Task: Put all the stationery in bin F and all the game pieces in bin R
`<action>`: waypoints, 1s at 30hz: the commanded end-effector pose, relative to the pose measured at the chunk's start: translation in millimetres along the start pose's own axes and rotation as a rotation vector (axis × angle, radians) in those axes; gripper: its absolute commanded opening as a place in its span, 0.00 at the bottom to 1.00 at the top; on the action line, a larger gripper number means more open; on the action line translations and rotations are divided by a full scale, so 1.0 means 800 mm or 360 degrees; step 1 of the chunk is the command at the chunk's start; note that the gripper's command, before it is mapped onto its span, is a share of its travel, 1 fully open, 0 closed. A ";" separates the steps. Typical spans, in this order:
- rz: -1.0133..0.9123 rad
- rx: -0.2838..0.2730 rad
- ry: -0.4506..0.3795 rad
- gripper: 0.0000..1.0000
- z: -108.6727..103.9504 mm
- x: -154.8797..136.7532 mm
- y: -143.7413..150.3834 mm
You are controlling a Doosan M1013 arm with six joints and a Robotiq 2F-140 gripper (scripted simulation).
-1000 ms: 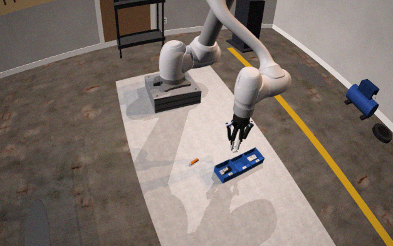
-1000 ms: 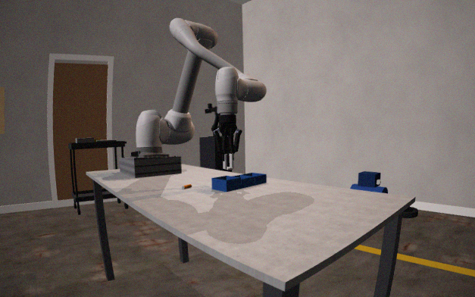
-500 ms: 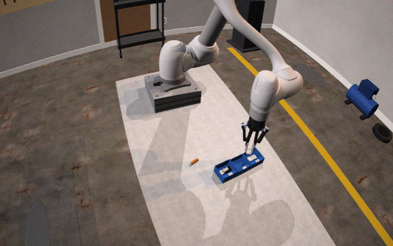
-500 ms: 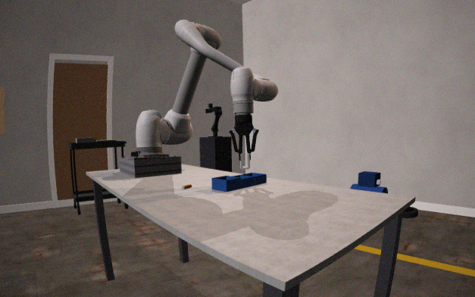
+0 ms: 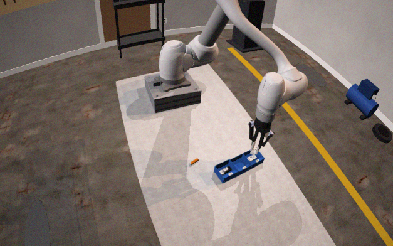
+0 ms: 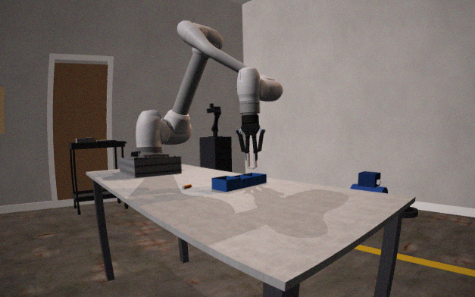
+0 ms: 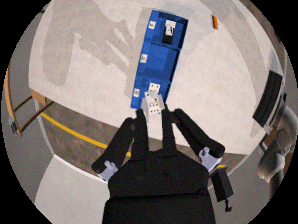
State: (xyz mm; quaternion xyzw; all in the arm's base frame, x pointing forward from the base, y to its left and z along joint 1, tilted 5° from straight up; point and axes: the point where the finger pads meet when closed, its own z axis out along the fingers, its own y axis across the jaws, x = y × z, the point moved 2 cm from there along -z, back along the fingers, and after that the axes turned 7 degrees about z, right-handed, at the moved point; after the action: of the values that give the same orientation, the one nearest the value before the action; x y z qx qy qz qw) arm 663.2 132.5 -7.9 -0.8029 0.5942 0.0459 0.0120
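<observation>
A: Top view?
B: Item: gripper [image 5: 254, 149] [image 6: 252, 165] [image 7: 153, 101], right of centre, pointing down, clenched on a domino [image 5: 254, 150] [image 6: 252, 167] [image 7: 153, 106]. Orange item [image 5: 194, 161] [image 6: 187, 186] [image 7: 215, 22], on the table [image 5: 169, 194] [image 6: 239, 227] [image 7: 210, 100], centre.
A: Exterior?
B: Wrist upright, fingers above the blue bins [image 5: 237, 172] [image 6: 226, 184] [image 7: 141, 70], probably for a drop.
A: Wrist?
B: Held domino, mid-frame, over the nearest bin; second domino [image 5: 252, 157] [image 7: 154, 87] inside, presumably sorted as a game piece. Letters unreadable.

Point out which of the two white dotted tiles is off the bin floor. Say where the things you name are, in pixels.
The held tile [image 5: 254, 149] [image 6: 252, 167] [image 7: 154, 106], pinched in the hand [image 5: 254, 148] [image 6: 252, 165] [image 7: 153, 101]. The other tile [image 5: 251, 157] [image 7: 154, 86] lies in the end blue bin [image 5: 261, 159] [image 6: 261, 179] [image 7: 134, 103].
</observation>
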 end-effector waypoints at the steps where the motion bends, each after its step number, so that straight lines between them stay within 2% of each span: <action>1: 0.0249 -0.0005 0.0016 0.13 0.000 0.000 0.000; 3: 0.0249 -0.0005 0.0016 0.13 0.000 0.000 0.000; 4: 0.0399 -0.0006 0.0020 0.13 0.000 0.000 0.000; 10: 0.0673 -0.0013 0.0044 0.13 0.000 0.000 0.000; 27: 0.0673 -0.0013 0.0044 0.13 0.000 -0.001 0.000; 30: 0.0673 -0.0013 0.0044 0.13 0.007 0.000 0.000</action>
State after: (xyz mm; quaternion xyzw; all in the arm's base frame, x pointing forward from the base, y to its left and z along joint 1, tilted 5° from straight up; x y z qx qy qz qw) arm 663.2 133.1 -9.9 -0.6610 0.7493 0.0388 -0.0095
